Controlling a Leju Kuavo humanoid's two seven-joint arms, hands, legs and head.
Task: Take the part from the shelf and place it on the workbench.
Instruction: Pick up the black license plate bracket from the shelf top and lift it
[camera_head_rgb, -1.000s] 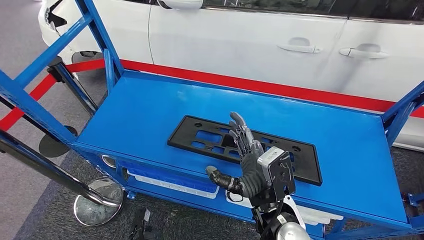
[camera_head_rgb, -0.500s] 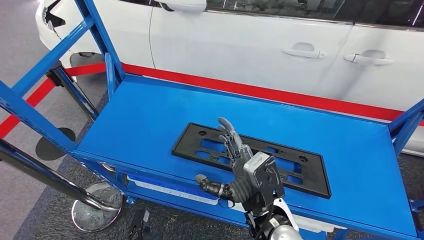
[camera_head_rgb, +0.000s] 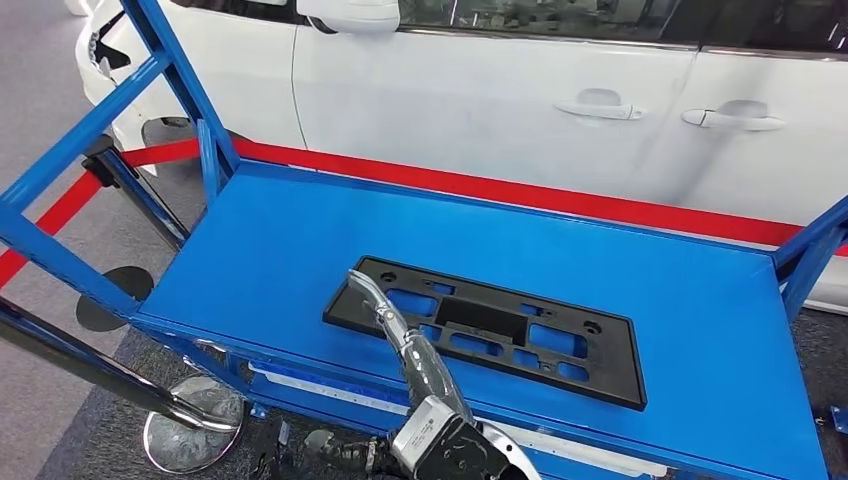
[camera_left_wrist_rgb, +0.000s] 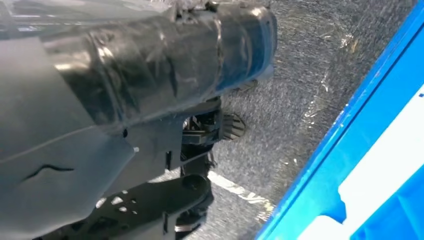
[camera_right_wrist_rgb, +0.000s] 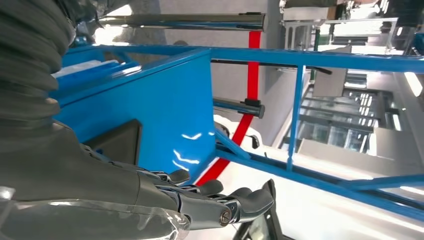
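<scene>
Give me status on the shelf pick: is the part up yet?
Not yet. Done: the right hand is at the black part, fingers stretched over its near-left edge. In hand: nothing; the part lies flat on the blue shelf, no grip visible. Left: grasp, lift, carry to the workbench. The left wrist view faces the floor.

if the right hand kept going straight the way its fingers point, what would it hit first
Probably the white car behind the blue metal shelf: the right hand points over the flat black plastic plate's near-left end, though depth is unclear.
</scene>
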